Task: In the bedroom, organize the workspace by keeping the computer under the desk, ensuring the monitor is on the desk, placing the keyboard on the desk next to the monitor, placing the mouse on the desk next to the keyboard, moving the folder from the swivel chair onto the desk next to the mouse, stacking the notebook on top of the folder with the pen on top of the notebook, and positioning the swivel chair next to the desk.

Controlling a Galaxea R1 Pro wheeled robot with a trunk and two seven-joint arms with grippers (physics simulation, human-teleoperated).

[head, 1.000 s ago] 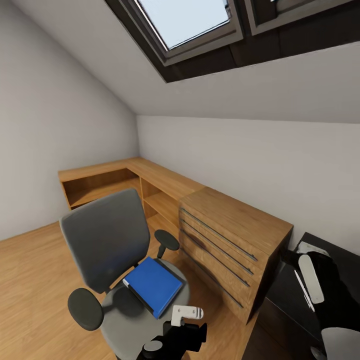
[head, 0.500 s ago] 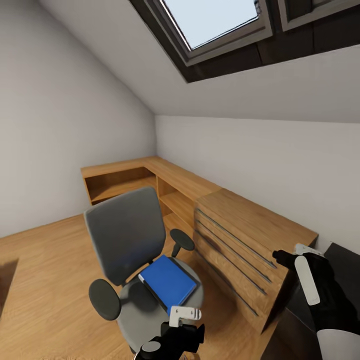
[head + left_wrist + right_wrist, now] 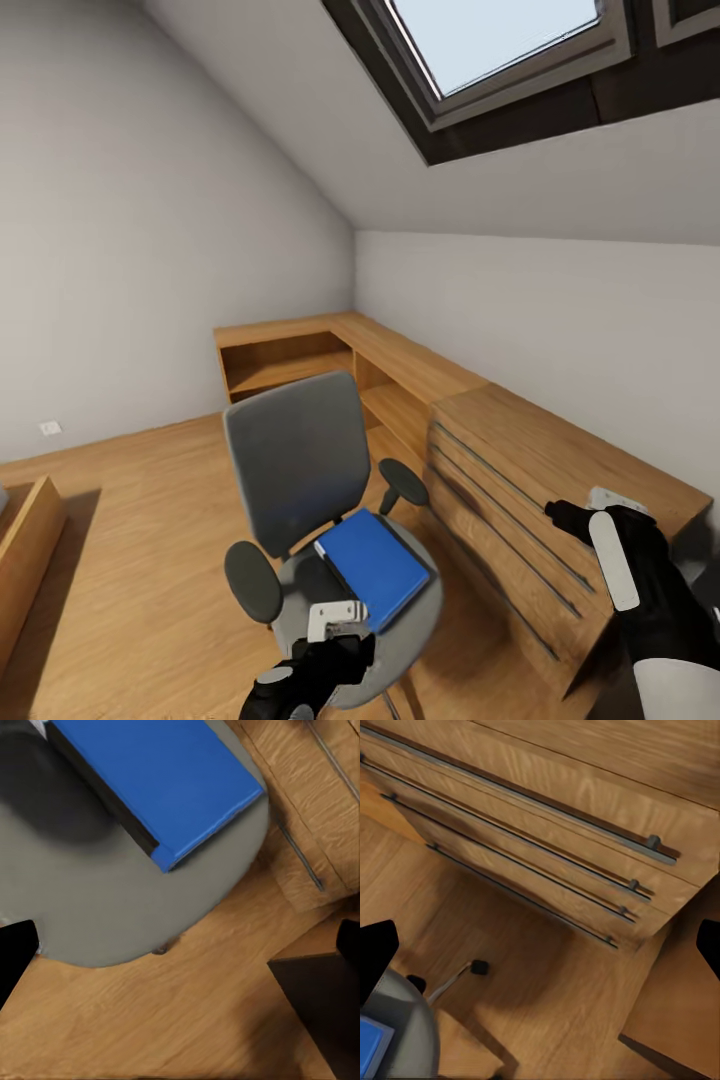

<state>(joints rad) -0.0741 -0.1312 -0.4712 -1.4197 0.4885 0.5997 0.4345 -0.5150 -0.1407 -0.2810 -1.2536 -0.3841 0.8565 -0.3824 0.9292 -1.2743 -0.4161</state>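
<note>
I am working on the folder step: the blue folder (image 3: 373, 568) is lying flat on the seat of the swivel chair (image 3: 300, 475), which is standing on the wooden floor (image 3: 130, 500) just in front of the drawer unit (image 3: 520, 500) of the long wooden desk (image 3: 400, 365). Going left to right in the head view, the left gripper (image 3: 335, 620) is hovering low over the front edge of the seat, just short of the folder and not touching it; in the left wrist view the folder (image 3: 154, 784) is sitting ahead of the two fingertips (image 3: 15, 949), which are standing wide apart at the frame edges with nothing between them. Farther right, the right gripper (image 3: 600, 505) is hanging near the drawer unit's corner, and its wrist view is looking down at the drawer fronts (image 3: 547, 832) with both fingertips (image 3: 375, 949) spread wide and empty. My next move, as I judge it, calls for bringing the left arm forward and down so the jaws straddle the folder's near edge, then closing. The folder being thin and flat on a soft seat, I am expecting an awkward pinch.
</note>
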